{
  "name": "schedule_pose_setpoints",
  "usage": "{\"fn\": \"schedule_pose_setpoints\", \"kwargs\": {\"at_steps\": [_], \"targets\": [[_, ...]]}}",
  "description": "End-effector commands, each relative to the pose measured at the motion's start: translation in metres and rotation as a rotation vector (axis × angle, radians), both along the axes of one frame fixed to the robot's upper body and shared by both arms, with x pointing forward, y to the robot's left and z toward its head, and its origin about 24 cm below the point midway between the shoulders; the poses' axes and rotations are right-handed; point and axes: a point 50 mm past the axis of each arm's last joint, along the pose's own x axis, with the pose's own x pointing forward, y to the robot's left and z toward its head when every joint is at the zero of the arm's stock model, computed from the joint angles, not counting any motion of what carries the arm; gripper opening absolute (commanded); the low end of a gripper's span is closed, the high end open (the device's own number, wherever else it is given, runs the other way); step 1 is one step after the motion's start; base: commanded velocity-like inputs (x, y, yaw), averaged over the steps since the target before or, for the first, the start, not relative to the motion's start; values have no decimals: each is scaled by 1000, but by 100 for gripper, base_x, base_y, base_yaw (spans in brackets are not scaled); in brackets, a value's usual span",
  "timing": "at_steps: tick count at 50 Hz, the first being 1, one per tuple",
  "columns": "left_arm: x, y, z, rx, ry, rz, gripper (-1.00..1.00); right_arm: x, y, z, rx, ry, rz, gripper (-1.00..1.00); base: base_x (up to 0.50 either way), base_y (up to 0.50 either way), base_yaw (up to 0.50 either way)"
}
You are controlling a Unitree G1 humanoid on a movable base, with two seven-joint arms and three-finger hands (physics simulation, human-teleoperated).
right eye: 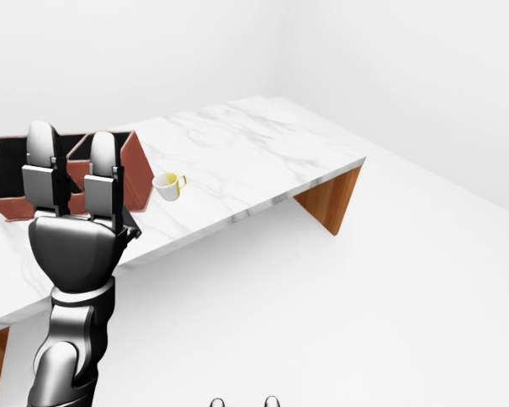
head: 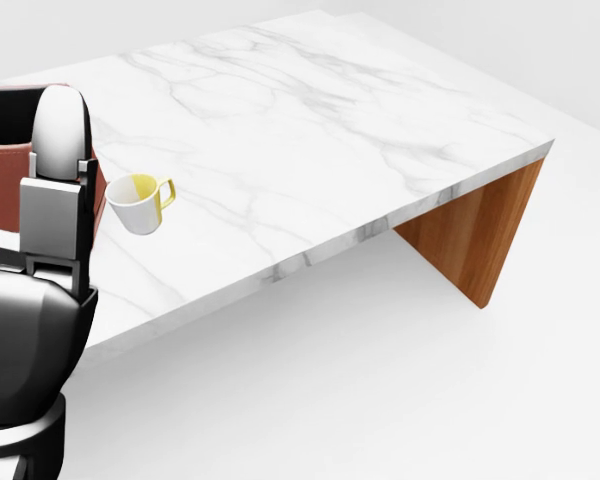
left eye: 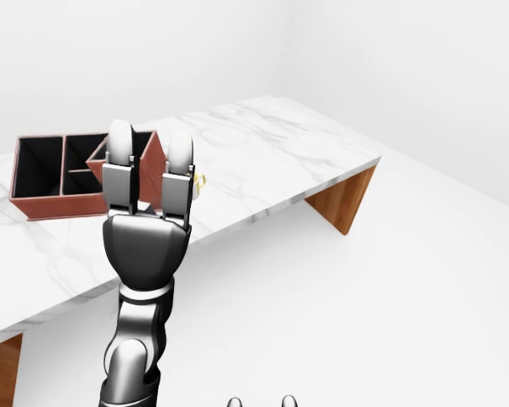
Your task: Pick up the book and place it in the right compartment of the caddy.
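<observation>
Marble table, left hand raised with fingers spread, mug partly hidden in left-eye view, caddy beyond.

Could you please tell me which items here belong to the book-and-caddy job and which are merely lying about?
Job: caddy; left hand, raised, fingers open; book, not clearly visible now.
Lying about: mug, standing on the marble table.

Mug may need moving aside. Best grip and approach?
Probably the mug body, from above: it stands upright, mouth open, apart from the caddy. Its handle sticks out to the head view's right, so close the fingers across the other axis.
</observation>
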Motion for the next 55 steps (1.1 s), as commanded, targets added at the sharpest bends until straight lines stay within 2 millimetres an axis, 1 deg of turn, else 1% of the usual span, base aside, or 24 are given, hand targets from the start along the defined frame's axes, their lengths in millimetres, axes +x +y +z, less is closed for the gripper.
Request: {"fn": "schedule_pose_setpoints", "kwargs": {"at_steps": [1,8,15,29,55], "targets": [[0,0,0,0,-1,-1,100,0,0,1,-1,-3,0,100,0,0,-23],[-1,0,1,-3,-7,-2,100,0,0,1,-2,-4,10,100,0,0,-18],[-1,0,1,-3,-5,-2,100,1,1,3,-11,1,9,100,0,0,0],[0,0,1,-3,-4,-3,100,2,2,0,-19,21,16,100,0,0,0],[0,-1,0,1,0,-2,100,1,2,0,-17,22,13,100,14,22,0]]}}
